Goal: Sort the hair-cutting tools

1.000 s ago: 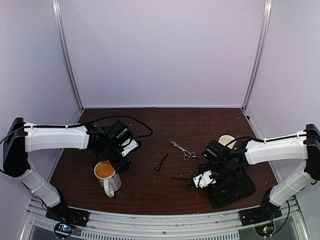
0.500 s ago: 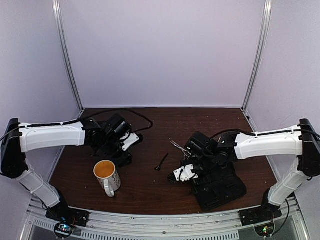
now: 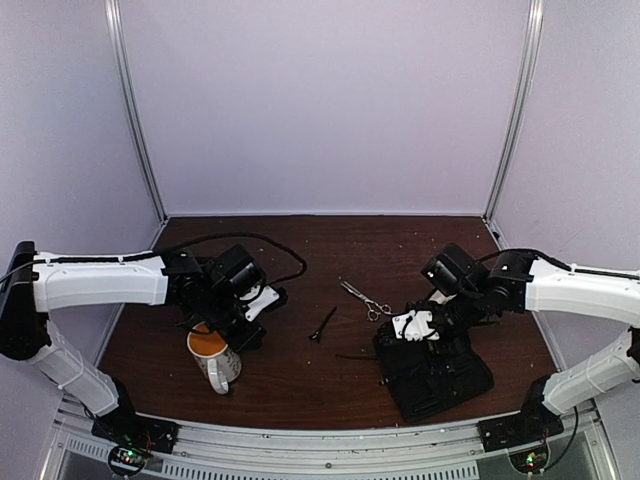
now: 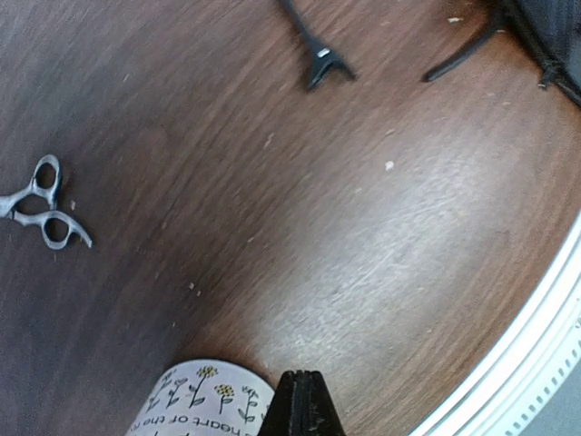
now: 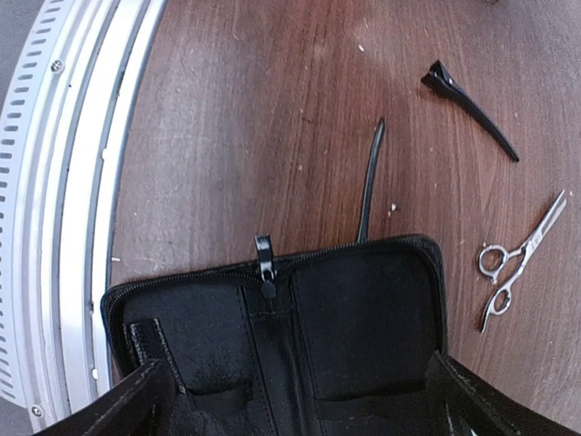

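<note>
One pair of silver scissors (image 3: pixel 365 300) lies mid-table, its ring handles (image 4: pixel 45 213) toward the right arm; it also shows in the right wrist view (image 5: pixel 517 259). A black hair clip (image 3: pixel 323 325) (image 5: pixel 467 109) (image 4: pixel 313 50) lies to their left. A second thin clip (image 3: pixel 358 356) (image 5: pixel 369 182) (image 4: pixel 463 54) touches the edge of the case. My left gripper (image 3: pixel 245 325) (image 4: pixel 302 404) is shut on nothing, right beside the mug. My right gripper (image 3: pixel 410 335) (image 5: pixel 300 418) stands wide open over the open case, its fingers (image 5: pixel 118 409) at either side, holding nothing.
An open black fabric case (image 3: pixel 435 375) (image 5: pixel 300 336) lies near the front right, zipper pull on its left edge. A white flower-printed mug (image 3: pixel 213 355) (image 4: pixel 200 409) with an orange inside stands front left. A white rail (image 5: pixel 64 182) borders the near edge.
My left gripper has shut and shifted slightly toward the mug. My right gripper swung left over the case, then back right and farther from the front; the case slid slightly left.
</note>
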`<state>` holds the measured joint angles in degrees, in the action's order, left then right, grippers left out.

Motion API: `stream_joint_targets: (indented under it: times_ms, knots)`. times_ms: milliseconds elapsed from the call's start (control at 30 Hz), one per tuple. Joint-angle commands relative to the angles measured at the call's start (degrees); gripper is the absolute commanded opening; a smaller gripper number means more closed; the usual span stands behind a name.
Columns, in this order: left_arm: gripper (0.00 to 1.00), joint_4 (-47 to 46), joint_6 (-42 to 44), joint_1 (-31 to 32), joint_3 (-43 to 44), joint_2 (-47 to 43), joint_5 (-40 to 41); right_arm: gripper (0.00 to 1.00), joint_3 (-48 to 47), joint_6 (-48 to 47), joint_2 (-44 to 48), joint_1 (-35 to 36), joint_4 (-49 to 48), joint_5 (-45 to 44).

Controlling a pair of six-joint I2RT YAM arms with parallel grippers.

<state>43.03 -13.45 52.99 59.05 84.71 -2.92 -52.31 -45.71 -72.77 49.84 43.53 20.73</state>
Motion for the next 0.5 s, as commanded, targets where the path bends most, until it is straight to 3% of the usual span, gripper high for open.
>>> stream_joint_targets:
  times_ms: [0, 200, 467]
  knots:
    - [0.0, 1.73, -7.1, 0.18, -1.97, 1.17, 5.85, 1.0, 1.98, 0.24, 1.75, -2.79, 1.43, -1.01]
    - [0.0, 7.61, -14.05, -1.83, -3.84, 1.63, 16.54, 1.0, 3.09, 0.6, 2.03, -3.26, -0.02, -1.39]
    - [0.0, 6.91, -12.31, -6.02, -5.28, -2.22, 17.5, 1.0, 4.1, 1.05, 1.59, -4.86, -1.8, -1.42]
